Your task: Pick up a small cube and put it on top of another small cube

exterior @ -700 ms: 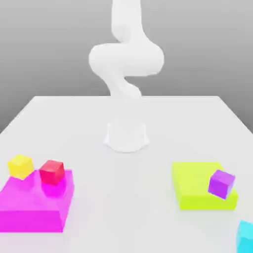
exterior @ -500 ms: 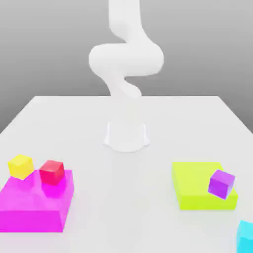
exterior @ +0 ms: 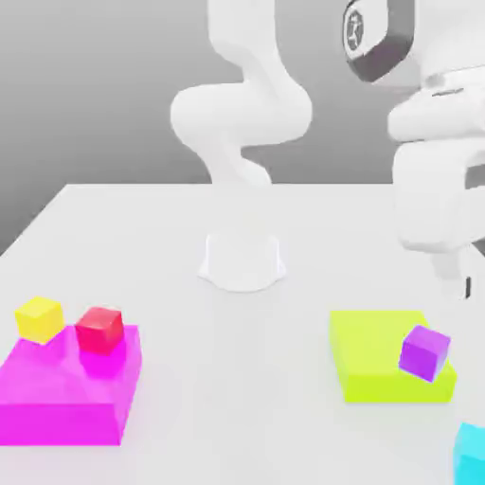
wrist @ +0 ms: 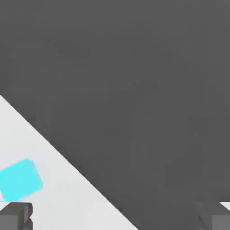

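Observation:
The small cyan cube (exterior: pixel 471 453) rests on the white table at the near right corner of the exterior view, cut off by the picture's edge. It also appears in the hand view as the cyan cube (wrist: pixel 20 179), close to one dark fingertip (wrist: pixel 15 216). My gripper (exterior: pixel 460 282) hangs well above the table's right side, higher than the cube and behind it. In the hand view the gripper (wrist: pixel 117 220) is open, its fingers far apart with nothing between them.
On the lime block (exterior: pixel 384 355) at the right a purple cube (exterior: pixel 423 352) sits tilted. To the left, a red cube (exterior: pixel 99 329) rests on the magenta block (exterior: pixel 66 393), with a yellow cube (exterior: pixel 40 318) beside it. The arm's base (exterior: pixel 242 260) stands mid-table.
The arm has swung, bringing the hand into the exterior view at the upper right, over the table's right side. None of the cubes or blocks has moved.

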You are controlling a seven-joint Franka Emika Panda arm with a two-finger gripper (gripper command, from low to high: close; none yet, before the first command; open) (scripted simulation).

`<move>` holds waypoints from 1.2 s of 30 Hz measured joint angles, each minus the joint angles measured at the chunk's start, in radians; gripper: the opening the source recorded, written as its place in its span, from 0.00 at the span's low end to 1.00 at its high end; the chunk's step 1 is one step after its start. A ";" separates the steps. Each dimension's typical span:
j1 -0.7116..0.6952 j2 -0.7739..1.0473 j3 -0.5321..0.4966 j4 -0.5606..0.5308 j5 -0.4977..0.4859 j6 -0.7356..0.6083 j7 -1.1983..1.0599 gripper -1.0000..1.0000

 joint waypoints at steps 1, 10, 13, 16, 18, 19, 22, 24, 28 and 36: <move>0.008 0.037 0.005 0.003 -0.007 0.009 -0.016 0.50; 0.084 0.368 0.048 0.037 -0.098 0.101 -0.122 0.50; 0.107 0.476 0.025 0.059 -0.127 0.179 -0.108 0.50; 0.111 0.498 0.019 0.064 -0.133 0.195 -0.105 0.00; 0.111 0.498 0.019 0.064 -0.132 0.194 -0.105 0.00; 0.111 0.498 0.020 0.064 -0.132 0.194 -0.105 0.00; 0.107 0.473 0.026 0.058 -0.126 0.174 -0.111 0.00; 0.096 0.409 0.040 0.044 -0.107 0.124 -0.123 0.00; 0.032 0.266 -0.019 -0.029 -0.067 0.061 -0.076 0.00; -0.179 -0.001 -0.225 -0.219 -0.052 -0.010 0.143 0.00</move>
